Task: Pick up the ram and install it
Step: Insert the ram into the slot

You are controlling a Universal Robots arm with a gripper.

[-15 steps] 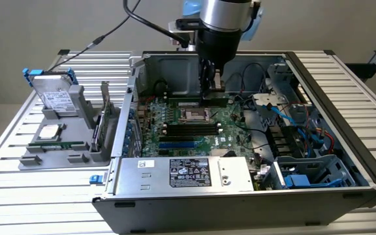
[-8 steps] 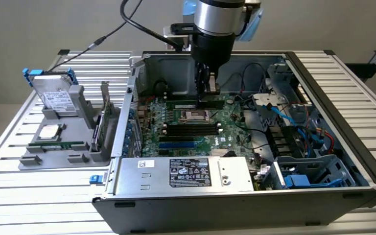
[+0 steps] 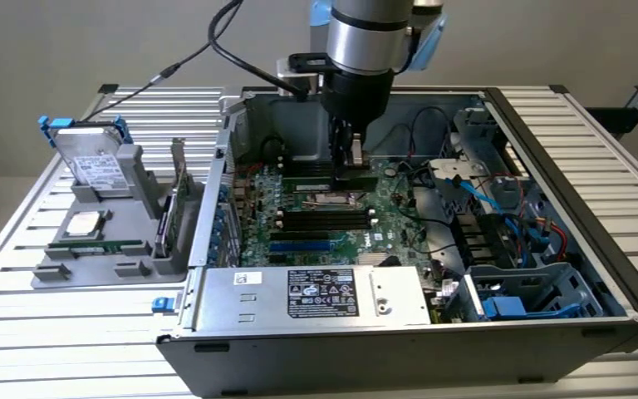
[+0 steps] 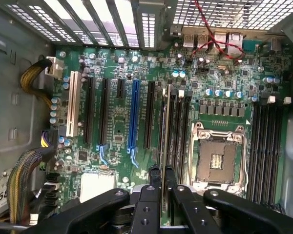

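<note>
Installing is the step in hand: the gripper point(image 4: 162, 178), nearly closed, pinches the ram point(image 4: 164, 122) edge-on along the black slots point(image 4: 178, 126) — seating it calls for square alignment, I judge.

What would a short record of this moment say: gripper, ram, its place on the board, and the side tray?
gripper: shut on the ram, reaching down into the open computer case
ram: held edge-on between the fingers, lined up along the black memory slots
place: beside the processor socket on the motherboard
seating: cannot tell whether it is in a slot or just above
side tray: at the exterior view's left of the case, holding a hard drive and a processor chip
</note>
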